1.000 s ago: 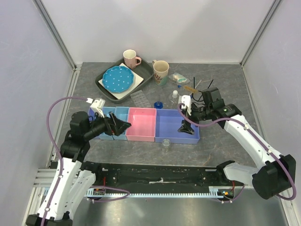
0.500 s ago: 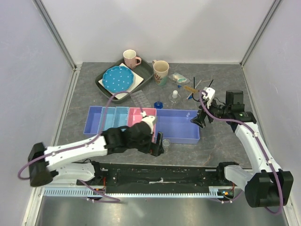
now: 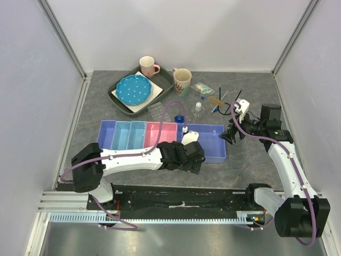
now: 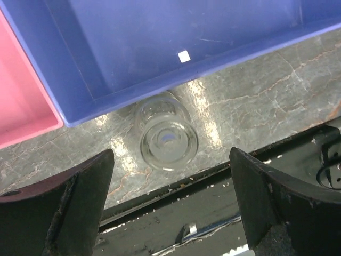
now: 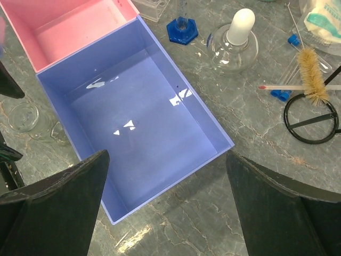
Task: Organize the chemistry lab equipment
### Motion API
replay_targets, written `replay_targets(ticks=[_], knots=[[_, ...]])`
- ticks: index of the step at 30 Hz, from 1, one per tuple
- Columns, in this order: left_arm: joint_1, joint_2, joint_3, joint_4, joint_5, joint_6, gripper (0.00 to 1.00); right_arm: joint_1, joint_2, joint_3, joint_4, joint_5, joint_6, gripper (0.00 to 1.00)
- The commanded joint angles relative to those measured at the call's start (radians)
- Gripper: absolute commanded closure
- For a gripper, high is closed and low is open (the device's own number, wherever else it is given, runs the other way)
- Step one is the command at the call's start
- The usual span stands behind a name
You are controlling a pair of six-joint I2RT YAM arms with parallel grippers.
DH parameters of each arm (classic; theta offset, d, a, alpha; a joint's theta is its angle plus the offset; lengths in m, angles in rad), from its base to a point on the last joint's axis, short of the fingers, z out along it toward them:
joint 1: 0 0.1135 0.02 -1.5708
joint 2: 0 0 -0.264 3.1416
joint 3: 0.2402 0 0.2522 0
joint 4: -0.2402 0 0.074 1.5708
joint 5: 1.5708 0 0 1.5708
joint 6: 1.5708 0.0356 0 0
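In the left wrist view a tiny clear bottle [image 4: 166,140] stands on the table against the near wall of the purple bin [image 4: 133,48]. My left gripper [image 4: 170,160] hovers over it, open, a finger on each side and not touching. In the top view that gripper [image 3: 193,157] hides the bottle. My right gripper [image 5: 168,157] is open and empty over the purple bin's right corner [image 5: 224,144]. Beyond lie a blue cap-like piece [image 5: 181,30], a stoppered round flask [image 5: 234,42], a tan brush stick [image 5: 311,74], a black looped wire [image 5: 311,114] and blue-tipped sticks [image 5: 279,94].
Pale blue bins [image 3: 121,136] and a pink bin [image 3: 160,133] adjoin the purple bin [image 3: 210,140]. A clear welled tray [image 3: 158,111] and a clear packet [image 3: 203,87] lie behind. At the back a dark tray [image 3: 166,80] holds the blue dotted plate [image 3: 133,89], beside pink [image 3: 148,66] and beige [image 3: 182,80] mugs.
My left arm has swung from the pale blue bins across the front to the tiny bottle. My right gripper has drawn back right, off the purple bin's middle.
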Motion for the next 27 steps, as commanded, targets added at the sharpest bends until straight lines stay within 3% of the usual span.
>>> replay_targets(ticks=[1, 19, 22, 27], knots=[[-0.005, 0.061, 0.071, -0.001, -0.069, -0.013, 0.05, -0.004, -0.022, -0.003, 0.037, -0.037, 0.001, 0.02], [-0.005, 0.195, 0.120, -0.022, -0.089, 0.013, 0.27, -0.005, -0.022, -0.006, 0.039, -0.056, 0.004, 0.02], [-0.005, 0.202, 0.124, -0.024, -0.083, 0.017, 0.35, -0.005, -0.020, -0.008, 0.037, -0.060, 0.001, 0.02], [-0.005, 0.193, 0.135, -0.024, -0.060, 0.028, 0.57, -0.005, -0.025, -0.009, 0.037, -0.061, 0.001, 0.02]])
